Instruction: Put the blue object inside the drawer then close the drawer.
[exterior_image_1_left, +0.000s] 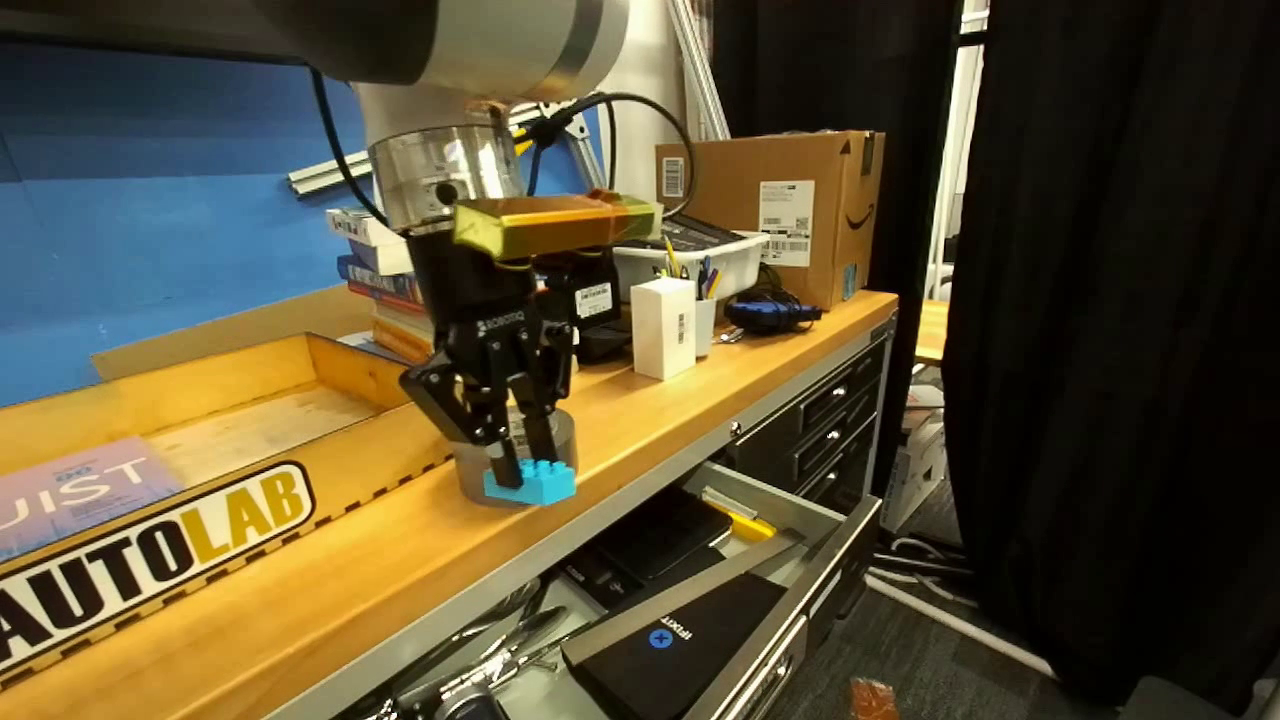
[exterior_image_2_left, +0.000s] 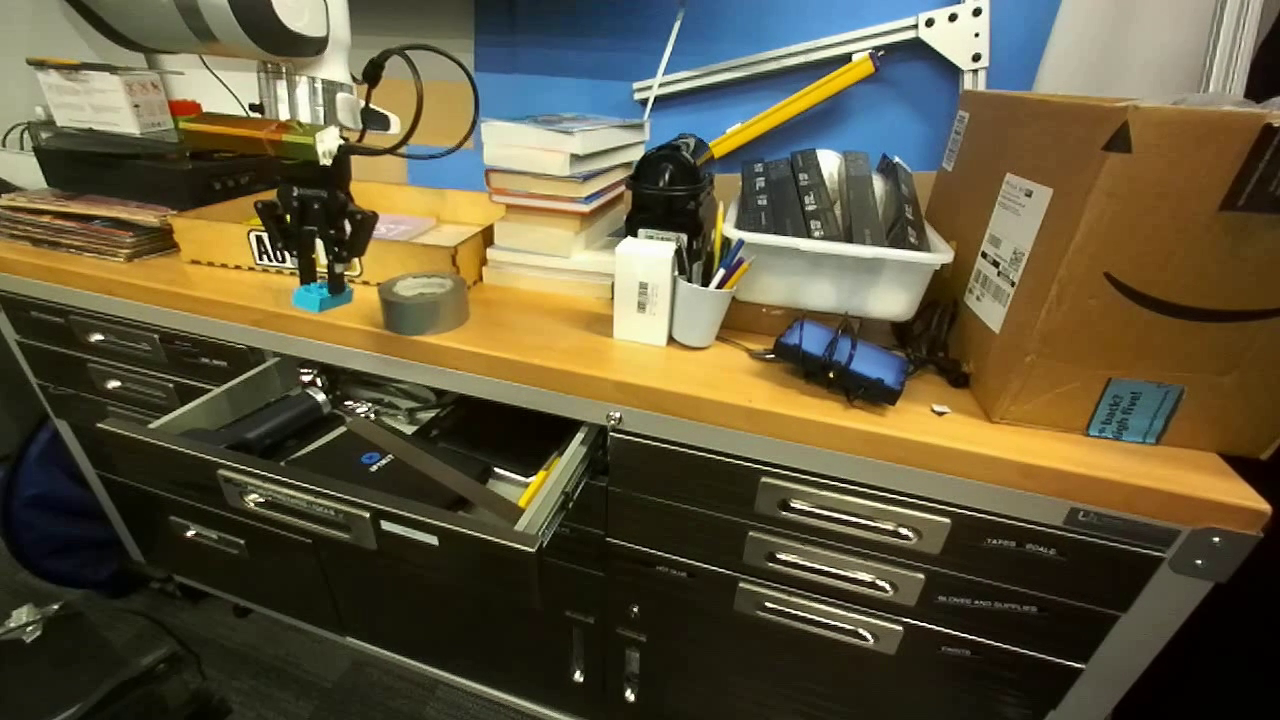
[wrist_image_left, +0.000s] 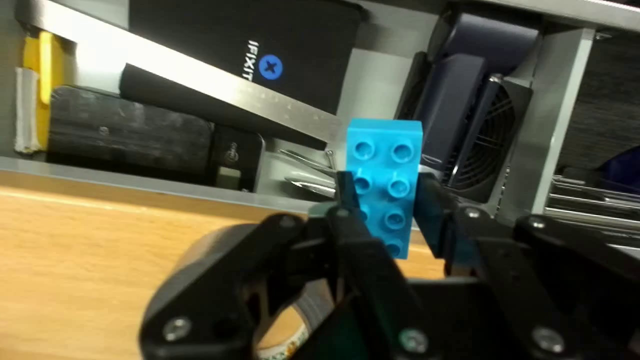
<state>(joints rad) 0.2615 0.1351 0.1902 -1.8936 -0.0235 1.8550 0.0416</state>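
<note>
in an exterior view the gripper (exterior_image_1_left: 527, 472) points down and holds the blue block (exterior_image_1_left: 548, 485) in a narrow pinch, studs up. the drawer (exterior_image_1_left: 838, 562) below stands pulled out from under the workbench (exterior_image_1_left: 640, 425), presumably so that the block can be lowered in from above. how much air is under the block i cannot tell.

in an exterior view the block (exterior_image_2_left: 323, 297) shows against the workbench top near its front edge, apart from the tape roll (exterior_image_2_left: 424, 308) and seemingly back from the drawer; it likely must travel outward, then down, before release.

in the wrist view two fingers (wrist_image_left: 430, 212) press the block's long sides, across its narrow width: likely the easiest span to grip, leaving the front end free. the long axis runs nearly straight up the picture, roughly square to the workbench edge, with that free end pointing toward the drawer. inside, a metal strip (wrist_image_left: 200, 75) slants across a black case (wrist_image_left: 310, 40) and a dark tool (wrist_image_left: 455, 95) lies to its right. the strip could, i think, tip the block; the grey floor (wrist_image_left: 372, 82) between case and tool looks the better spot.
</note>
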